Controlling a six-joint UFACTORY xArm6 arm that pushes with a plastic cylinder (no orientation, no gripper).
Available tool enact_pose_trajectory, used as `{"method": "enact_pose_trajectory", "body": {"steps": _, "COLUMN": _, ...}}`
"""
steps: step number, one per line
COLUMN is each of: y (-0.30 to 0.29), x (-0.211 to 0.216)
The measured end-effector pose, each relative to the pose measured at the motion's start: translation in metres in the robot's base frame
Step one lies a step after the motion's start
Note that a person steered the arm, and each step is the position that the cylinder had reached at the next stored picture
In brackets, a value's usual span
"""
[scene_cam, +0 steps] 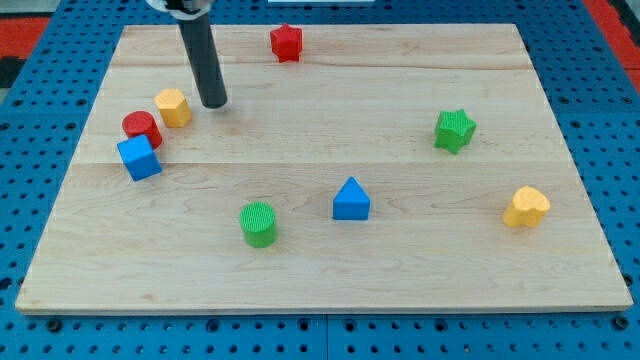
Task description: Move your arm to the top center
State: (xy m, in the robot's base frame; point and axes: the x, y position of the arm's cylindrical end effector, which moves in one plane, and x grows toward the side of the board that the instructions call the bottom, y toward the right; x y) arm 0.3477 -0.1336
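My dark rod comes down from the view's top left, and my tip (213, 102) rests on the wooden board (320, 270) in its upper left part. The tip stands just right of a yellow block (173, 107), apart from it. A red star block (286, 42) lies near the board's top edge, up and to the right of the tip. A red cylinder (141, 128) and a blue cube (138, 158) sit close together below and left of the yellow block.
A green star block (455, 130) lies at the right. A blue triangular block (351, 199) and a green cylinder (258, 223) lie in the lower middle. A yellow heart-shaped block (526, 207) lies at the lower right. Blue pegboard (40, 110) surrounds the board.
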Motion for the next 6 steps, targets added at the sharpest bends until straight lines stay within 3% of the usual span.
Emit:
{"method": "enact_pose_trajectory", "body": {"steps": 2, "y": -0.066, "x": 0.0}}
{"method": "enact_pose_trajectory", "body": {"steps": 3, "y": -0.01, "x": -0.001}}
{"method": "enact_pose_trajectory", "body": {"steps": 5, "y": 0.155, "x": -0.06}}
{"method": "enact_pose_trajectory", "body": {"steps": 6, "y": 0.156, "x": -0.089}}
